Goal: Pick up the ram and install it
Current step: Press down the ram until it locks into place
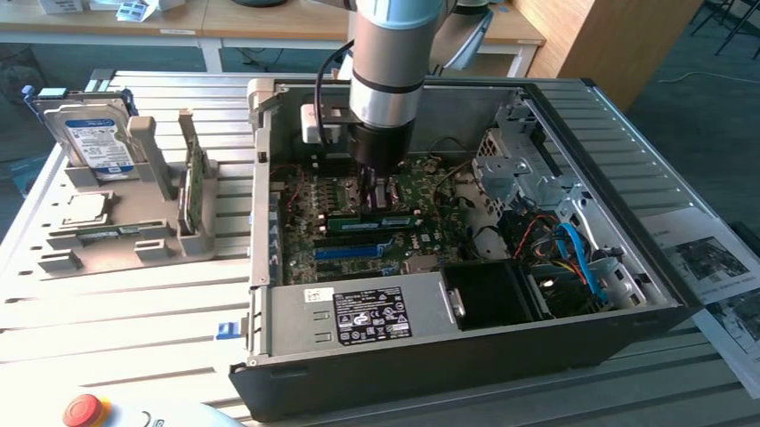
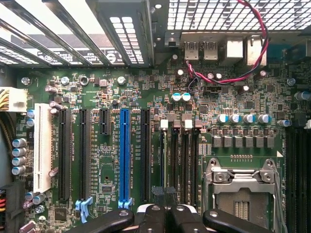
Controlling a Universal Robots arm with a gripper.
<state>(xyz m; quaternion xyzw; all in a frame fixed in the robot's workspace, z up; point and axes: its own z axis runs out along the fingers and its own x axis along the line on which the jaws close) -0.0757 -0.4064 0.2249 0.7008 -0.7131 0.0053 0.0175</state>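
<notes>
Ram (image 1: 192, 182), 1 stick upright in rack, end effector (image 2: 167, 213) closed, empty, above motherboard (image 2: 146, 97).

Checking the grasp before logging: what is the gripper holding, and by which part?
Cannot tell: the gripper is shut over the motherboard, with nothing clearly between its fingertips.

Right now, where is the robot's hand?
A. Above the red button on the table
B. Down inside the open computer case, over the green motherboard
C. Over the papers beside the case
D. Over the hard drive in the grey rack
B: in the exterior view the hand reaches down inside the open computer case, just above the motherboard.
</notes>
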